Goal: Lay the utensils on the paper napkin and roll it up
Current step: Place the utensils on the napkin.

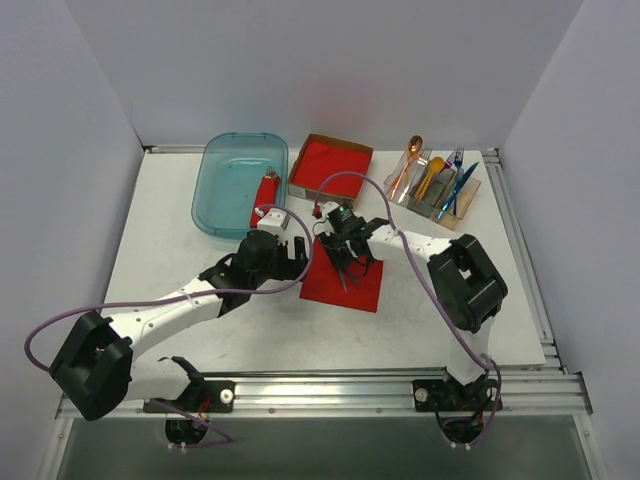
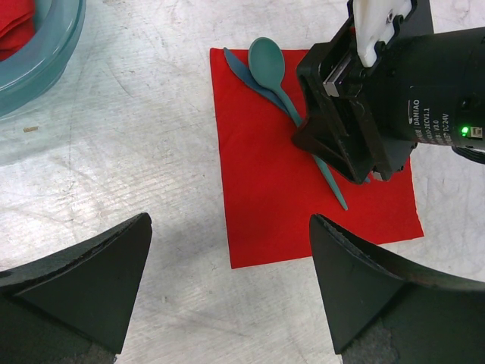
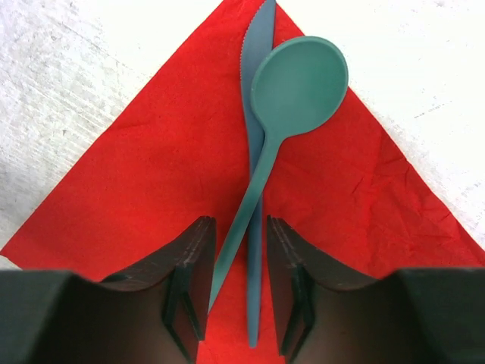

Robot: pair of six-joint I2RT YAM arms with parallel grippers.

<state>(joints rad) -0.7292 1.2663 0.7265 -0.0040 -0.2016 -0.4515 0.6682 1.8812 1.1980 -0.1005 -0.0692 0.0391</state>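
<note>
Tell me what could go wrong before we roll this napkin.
1. The right gripper straddles both handles; pulling away could drag the teal spoon or blue knife across the napkin.
2. The spoon lies crossed over the knife, so they may splay during rolling.
3. Their heads sit at the napkin's corner and could slip out.

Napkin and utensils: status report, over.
Left gripper open. Right gripper straddles both handles, grip unclear. Teal spoon across blue knife, on the red napkin. Nothing else on it.
</note>
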